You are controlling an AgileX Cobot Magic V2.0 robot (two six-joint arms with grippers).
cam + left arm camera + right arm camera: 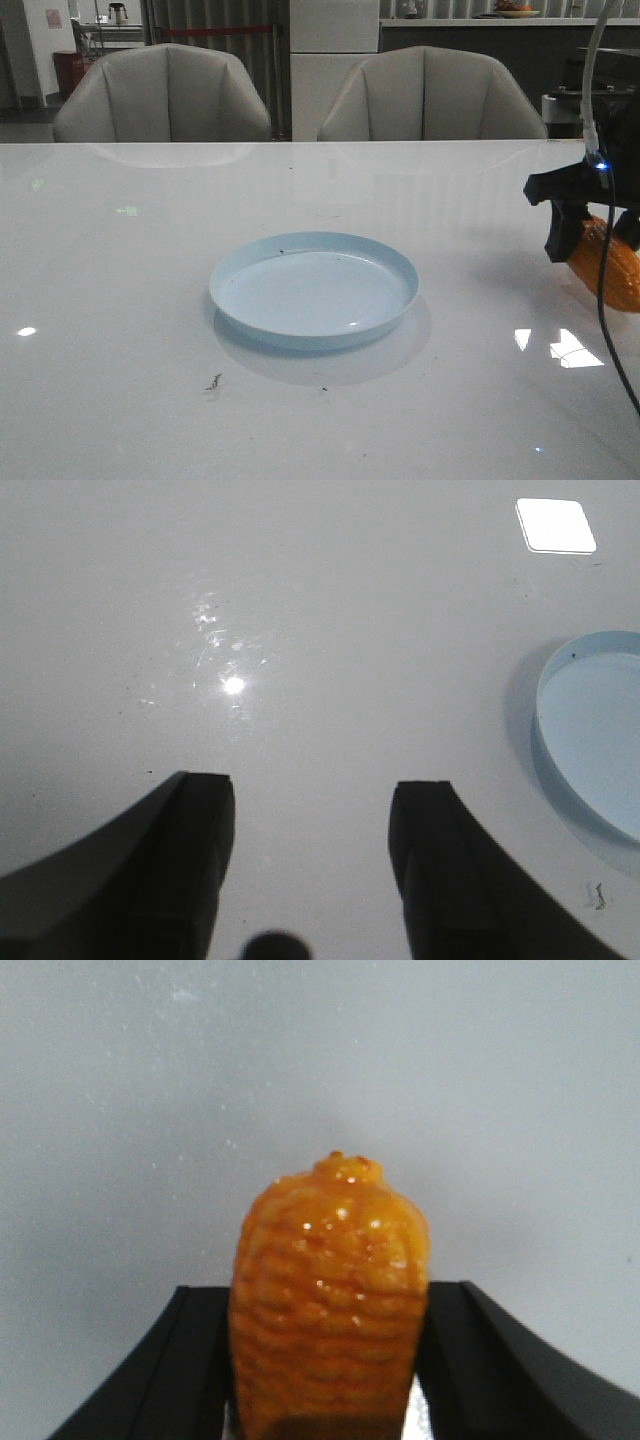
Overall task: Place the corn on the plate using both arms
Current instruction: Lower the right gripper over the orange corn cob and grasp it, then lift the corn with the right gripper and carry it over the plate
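Note:
The pale blue plate [262, 326] lies empty at the middle of the white table; in the left wrist view part of the plate [592, 735] shows off to one side. The orange-yellow corn [608, 266] is at the table's far right, well to the right of the plate. My right gripper [595, 238] is shut on the corn [330, 1290], its black fingers [190, 1360] pressed to both sides and the tapered tip sticking out past them. My left gripper [312, 785] is open over bare table with nothing between its fingers; the front view does not show it.
Two grey chairs [165, 95] [430, 95] stand behind the table's far edge. A black cable [606, 320] hangs from the right arm down the right side. Small dark specks [214, 382] lie on the table in front of the plate.

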